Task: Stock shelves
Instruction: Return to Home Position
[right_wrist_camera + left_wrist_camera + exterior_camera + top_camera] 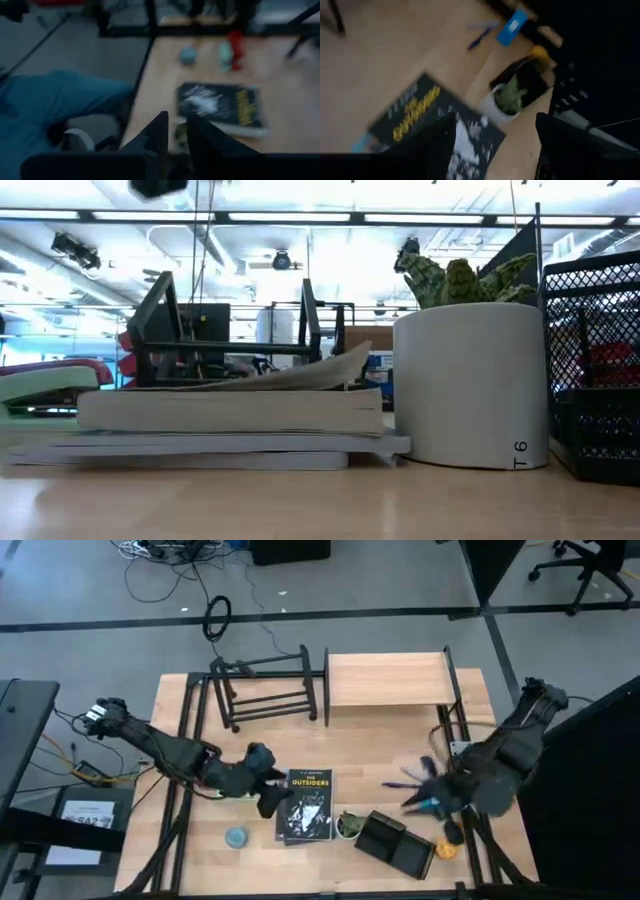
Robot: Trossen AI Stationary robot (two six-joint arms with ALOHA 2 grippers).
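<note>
1. Your left end effector (272, 792) hangs open and empty beside the book stack (308, 808), likely clear to go home.
2. Your right end effector (420, 795) hovers near the mesh organizer (395, 843); it is slightly open and empty.
3. The wood shelf (390, 680) and black rack (265, 690) stand at the desk's (380, 745) far edge, with nothing visible on them.

In the low view the black rack (230, 346) is half hidden behind the stacked books (230, 415); the mesh organizer (600, 370) is cut by the right edge.

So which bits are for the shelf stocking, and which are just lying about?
For the job: wood shelf, black rack, stack of books, left claw beside it, right claw by pens.
Lying about: potted plant, mesh organizer, pens, blue disc, orange object.
</note>
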